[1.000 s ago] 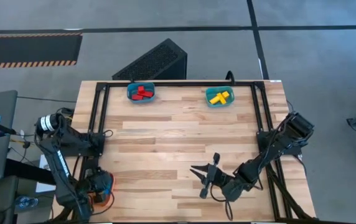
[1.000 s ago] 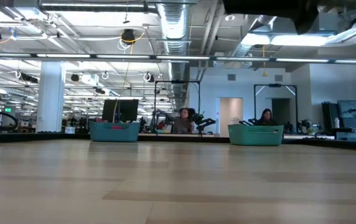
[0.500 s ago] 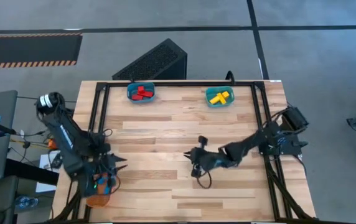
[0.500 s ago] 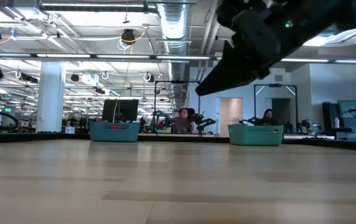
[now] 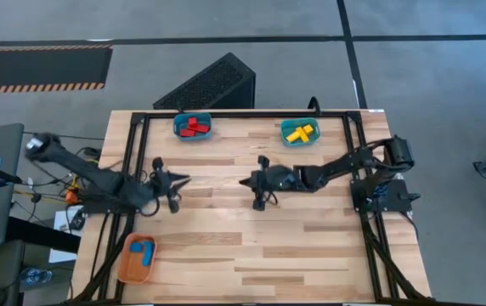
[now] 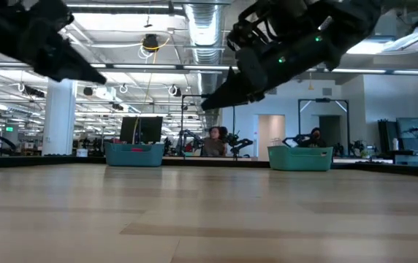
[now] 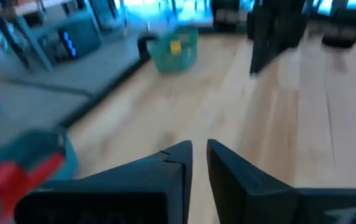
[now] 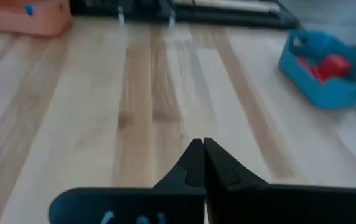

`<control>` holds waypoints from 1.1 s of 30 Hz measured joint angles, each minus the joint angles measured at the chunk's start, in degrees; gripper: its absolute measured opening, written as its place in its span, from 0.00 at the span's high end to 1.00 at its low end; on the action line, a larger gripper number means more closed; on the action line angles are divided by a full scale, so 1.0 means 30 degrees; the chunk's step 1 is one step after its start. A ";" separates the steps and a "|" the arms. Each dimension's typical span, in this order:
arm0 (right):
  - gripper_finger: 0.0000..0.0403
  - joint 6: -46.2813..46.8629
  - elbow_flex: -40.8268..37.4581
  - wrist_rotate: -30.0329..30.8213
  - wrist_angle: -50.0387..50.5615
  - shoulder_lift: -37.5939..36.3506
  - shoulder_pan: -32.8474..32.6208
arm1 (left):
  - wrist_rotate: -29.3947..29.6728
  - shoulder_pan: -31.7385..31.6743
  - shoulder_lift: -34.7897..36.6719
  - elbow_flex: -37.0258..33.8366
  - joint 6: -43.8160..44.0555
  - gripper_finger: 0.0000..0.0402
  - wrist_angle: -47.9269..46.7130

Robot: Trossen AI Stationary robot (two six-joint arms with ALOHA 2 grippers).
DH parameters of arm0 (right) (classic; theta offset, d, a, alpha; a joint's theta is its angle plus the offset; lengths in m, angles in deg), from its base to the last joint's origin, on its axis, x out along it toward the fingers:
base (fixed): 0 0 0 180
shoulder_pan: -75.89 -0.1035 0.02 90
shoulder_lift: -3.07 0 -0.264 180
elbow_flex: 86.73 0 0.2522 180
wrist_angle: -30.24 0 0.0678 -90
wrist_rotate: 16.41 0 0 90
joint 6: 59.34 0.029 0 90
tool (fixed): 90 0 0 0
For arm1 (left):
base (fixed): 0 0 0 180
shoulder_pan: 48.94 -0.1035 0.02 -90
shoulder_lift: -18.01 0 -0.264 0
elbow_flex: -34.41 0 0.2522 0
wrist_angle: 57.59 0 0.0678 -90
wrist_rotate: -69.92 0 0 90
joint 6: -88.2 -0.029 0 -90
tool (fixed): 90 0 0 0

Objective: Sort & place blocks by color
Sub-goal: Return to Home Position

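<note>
Red blocks [image 5: 194, 127] lie in the far-left teal bin and also show in the right wrist view [image 8: 327, 65]. Yellow blocks [image 5: 299, 132] lie in the far-right teal bin [image 7: 175, 47]. Blue blocks [image 5: 141, 252] lie in the orange bin at the near-left corner. My left gripper [image 5: 183, 179] hovers over the table's left middle, pointing right, with its fingers [image 7: 199, 149] a narrow slit apart and nothing between them. My right gripper [image 5: 243, 181] hovers at mid-table, pointing left toward the other, shut and empty [image 8: 201, 146].
Bare wood planks lie between the two grippers and across the near half of the table. A black rail frame [image 5: 132, 153] runs along the left, far and right edges. A dark slatted box [image 5: 209, 81] stands beyond the far edge. People [image 6: 213, 142] sit in the room behind.
My left gripper has left the orange bin at the near-left corner, risen, and swung toward the far edge and right to the table's left middle. My right gripper has moved from near the near edge toward the far edge and slightly left, and now points left.
</note>
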 joint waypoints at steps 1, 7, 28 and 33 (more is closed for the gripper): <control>0.97 -0.0373 0.0000 -0.0630 -0.0457 0.0000 0.0433 | -0.0820 -0.1020 0.0507 -0.0139 -0.1226 0.91 0.0927; 0.97 -0.0880 0.0000 -0.6499 -0.3365 0.0000 0.3051 | -0.5451 -0.4695 0.3885 -0.1176 -0.4737 0.98 0.3942; 0.95 -0.3708 -0.1919 -1.0022 0.4968 -1.1455 0.6418 | -0.6147 -0.5985 1.2652 -0.2716 -0.6852 1.00 0.1366; 0.95 -0.1798 -0.7545 -1.0825 -0.0699 -1.4462 0.7431 | -0.6522 -0.5985 1.2928 -0.4187 -0.7728 1.00 0.4088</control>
